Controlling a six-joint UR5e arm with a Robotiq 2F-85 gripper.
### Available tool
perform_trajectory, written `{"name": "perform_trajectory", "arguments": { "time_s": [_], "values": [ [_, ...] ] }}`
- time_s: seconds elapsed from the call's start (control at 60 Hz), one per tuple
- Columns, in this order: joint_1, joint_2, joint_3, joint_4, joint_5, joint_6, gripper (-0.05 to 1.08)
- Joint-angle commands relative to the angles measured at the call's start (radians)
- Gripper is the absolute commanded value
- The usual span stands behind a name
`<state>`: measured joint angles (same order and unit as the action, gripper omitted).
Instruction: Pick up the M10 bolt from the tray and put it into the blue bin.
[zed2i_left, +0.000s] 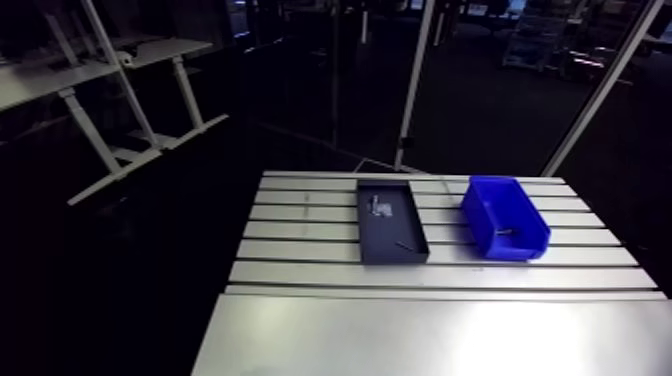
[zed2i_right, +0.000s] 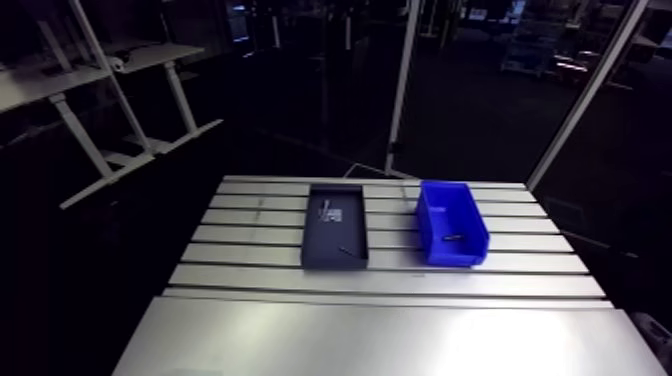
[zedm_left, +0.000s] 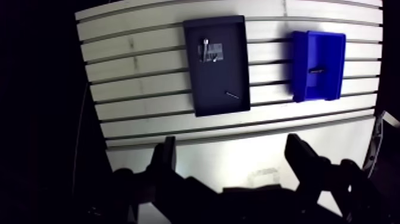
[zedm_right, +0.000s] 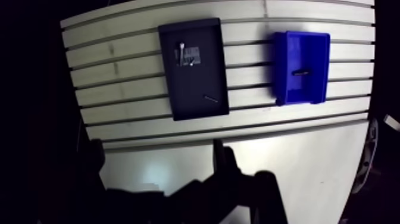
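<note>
A dark tray (zedm_left: 217, 71) lies on the slotted table, far ahead of my gripper. At its far end sits a small cluster of metal parts (zedm_left: 209, 50), and a slim dark bolt (zedm_left: 232, 95) lies near its closer end. To the right of the tray stands the blue bin (zedm_left: 300, 59), with a dark bolt (zedm_left: 316, 70) resting inside it. My gripper (zedm_left: 233, 158) hangs high above the table's near, smooth part. It is open and nothing is between its fingers (zedm_left: 165, 158). The arm view shows the tray (zed2i_left: 385, 235) and bin (zed2i_left: 490, 200) but not the gripper.
The slotted table top (zed2i_left: 300, 245) gives way to a smooth metal plate (zed2i_left: 420, 335) on the near side. Beyond the table's left edge the floor is dark.
</note>
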<state>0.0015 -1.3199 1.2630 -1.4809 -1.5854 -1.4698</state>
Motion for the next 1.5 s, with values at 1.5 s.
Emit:
{"name": "perform_trajectory", "arguments": {
  "time_s": [1.5],
  "values": [
    [-0.005, 0.036, 0.002, -0.012, 0.037, 0.027, 0.01]
  ]
}}
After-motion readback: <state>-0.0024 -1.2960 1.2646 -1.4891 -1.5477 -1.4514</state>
